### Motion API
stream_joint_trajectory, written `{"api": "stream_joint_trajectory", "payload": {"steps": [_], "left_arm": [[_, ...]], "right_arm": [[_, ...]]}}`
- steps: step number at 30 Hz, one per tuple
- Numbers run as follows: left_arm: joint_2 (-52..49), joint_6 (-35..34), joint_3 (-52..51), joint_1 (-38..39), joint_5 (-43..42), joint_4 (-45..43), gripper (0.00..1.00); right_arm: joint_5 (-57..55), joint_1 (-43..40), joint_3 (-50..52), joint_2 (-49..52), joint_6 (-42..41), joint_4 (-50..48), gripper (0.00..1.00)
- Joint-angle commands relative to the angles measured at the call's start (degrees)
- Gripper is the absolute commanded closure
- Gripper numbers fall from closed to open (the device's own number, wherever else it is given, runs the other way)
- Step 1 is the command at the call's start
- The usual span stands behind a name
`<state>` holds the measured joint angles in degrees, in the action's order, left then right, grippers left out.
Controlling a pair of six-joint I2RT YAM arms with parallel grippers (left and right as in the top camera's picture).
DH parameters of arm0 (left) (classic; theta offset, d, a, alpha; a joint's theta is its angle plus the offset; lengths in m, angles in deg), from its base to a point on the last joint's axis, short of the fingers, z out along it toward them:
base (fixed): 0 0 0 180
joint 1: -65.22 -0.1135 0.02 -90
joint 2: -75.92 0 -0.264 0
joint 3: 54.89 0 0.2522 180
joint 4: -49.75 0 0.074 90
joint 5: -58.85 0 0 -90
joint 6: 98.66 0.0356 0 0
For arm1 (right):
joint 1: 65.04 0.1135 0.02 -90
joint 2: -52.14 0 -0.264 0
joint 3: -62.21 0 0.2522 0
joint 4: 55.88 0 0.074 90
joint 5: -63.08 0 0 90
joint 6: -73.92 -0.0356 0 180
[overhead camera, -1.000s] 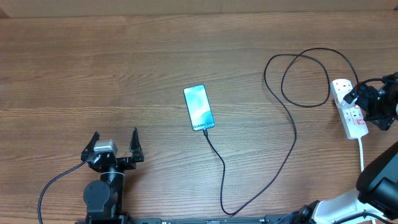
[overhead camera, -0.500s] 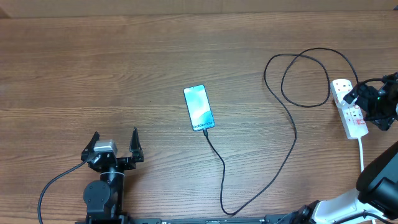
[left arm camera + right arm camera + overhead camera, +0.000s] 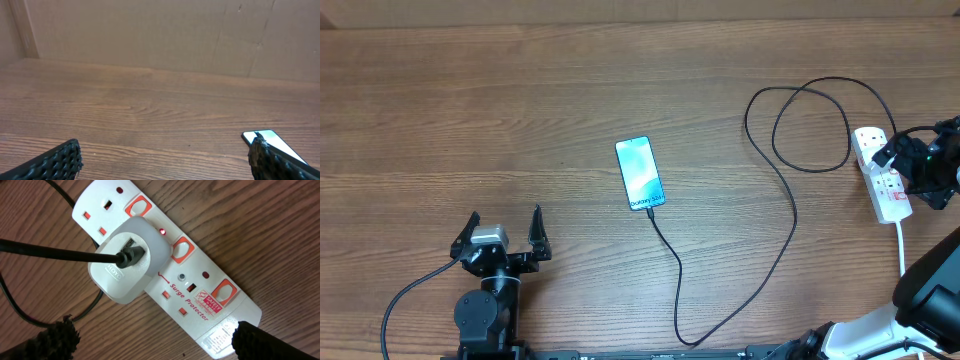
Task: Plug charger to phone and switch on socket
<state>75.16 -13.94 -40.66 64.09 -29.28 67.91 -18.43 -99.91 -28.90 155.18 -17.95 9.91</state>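
My right hand [image 3: 155, 337] hangs open over the socket [image 3: 205, 277] at right of frame, charger [image 3: 794, 215] running to the phone [image 3: 639, 173] centre-frame on the worktop [image 3: 470, 100]; one fingertip should press the red switch [image 3: 182, 249] squarely, without shoving the strip

No delta in the overhead view over the last second. Left gripper [image 3: 505, 214], right gripper [image 3: 903, 168], phone [image 3: 639, 173], charger [image 3: 794, 215] and socket [image 3: 892, 203] sit on the same spots on the tabletop [image 3: 470, 100], and the cable loops keep their shape. No jaw motion visible on either arm. The wrist cams have no earlier shot, so any change to the red light [image 3: 161, 231] by the plug can't be checked.
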Motion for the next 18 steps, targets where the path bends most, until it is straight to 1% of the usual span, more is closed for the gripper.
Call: {"api": "stream_joint_trajectory", "payload": {"steps": [1,14,18], "left_arm": [[0.5,1.9,-0.2,0.4,-0.9,0.0,0.0],[0.5,1.9,-0.2,0.4,-0.9,0.0,0.0],[0.5,1.9,-0.2,0.4,-0.9,0.0,0.0]], "right_arm": [[-0.5,0.0,0.3,-0.8,0.2,-0.3,0.0],[-0.5,0.0,0.3,-0.8,0.2,-0.5,0.0],[-0.5,0.0,0.3,-5.2,0.2,-0.5,0.0]]}}
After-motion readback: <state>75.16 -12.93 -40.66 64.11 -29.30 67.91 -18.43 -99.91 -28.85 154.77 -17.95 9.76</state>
